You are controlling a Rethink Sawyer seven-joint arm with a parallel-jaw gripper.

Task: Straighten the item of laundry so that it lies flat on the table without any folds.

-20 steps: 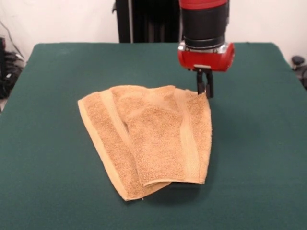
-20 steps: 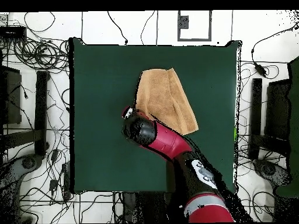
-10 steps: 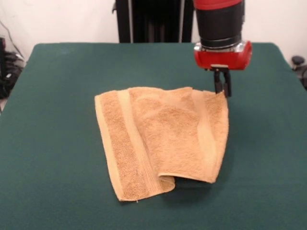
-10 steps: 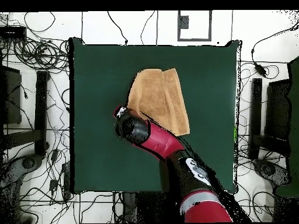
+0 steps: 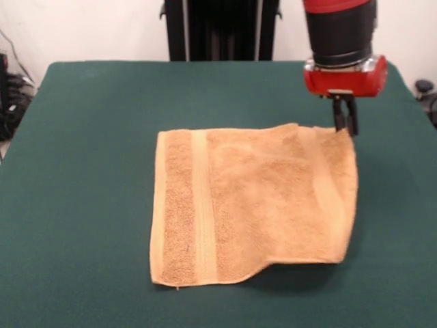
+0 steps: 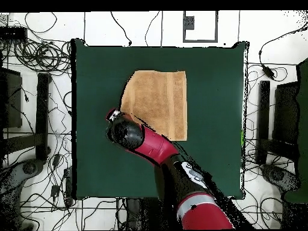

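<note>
Basically soft, light terry: the towel (image 5: 252, 201) drapes and drags easily over the felt, with no stiffness, so it follows whichever corner gets pulled. Best hold is at a corner or along the woven band, pinched low near the table (image 5: 82, 137). The gripper (image 5: 345, 119) is down at the towel's far right corner in the front view, jaws together and apparently clamped on that corner; the contact itself is partly hidden by the cloth edge. Towel sits roughly mid-table, slightly toward the gripper side, well clear of every table edge. Looks orange-tan, nearly rectangular, with a flat band visible near each short end. Mostly spread open, but the near right corner looks lifted or curled, casting a shadow, and the near edge steps inward there. Overhead, the towel (image 6: 157, 99) reads as near-square with one corner under the arm.
</note>
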